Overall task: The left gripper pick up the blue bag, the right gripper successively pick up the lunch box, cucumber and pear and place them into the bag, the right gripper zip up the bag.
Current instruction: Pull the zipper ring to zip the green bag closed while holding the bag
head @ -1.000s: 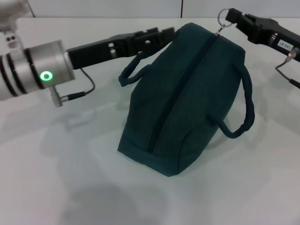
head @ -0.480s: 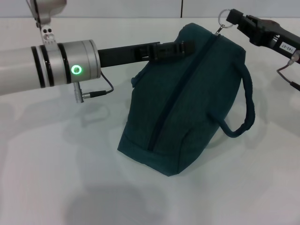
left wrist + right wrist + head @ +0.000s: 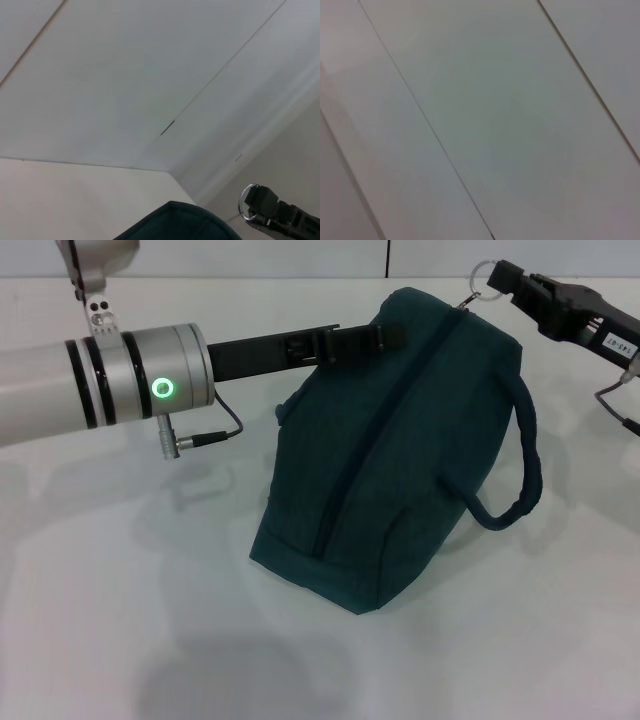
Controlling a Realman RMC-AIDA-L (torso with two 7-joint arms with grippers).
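The blue bag stands on the white table with its zipper closed along the top; its top edge also shows in the left wrist view. My left gripper reaches in from the left and lies against the bag's upper left side. At the bag's far top corner, my right gripper is shut on the metal ring zipper pull, with the pull held up. The left wrist view also shows that gripper and ring. The lunch box, cucumber and pear are out of view.
One loop handle hangs off the bag's right side. The left arm's silver joint with the green ring light spans the upper left. Bare white table lies in front. The right wrist view shows only pale panels.
The left arm has swung right, its gripper now against the bag's top and its arm covering the left handle loop. The right gripper has edged slightly up and right with the ring.
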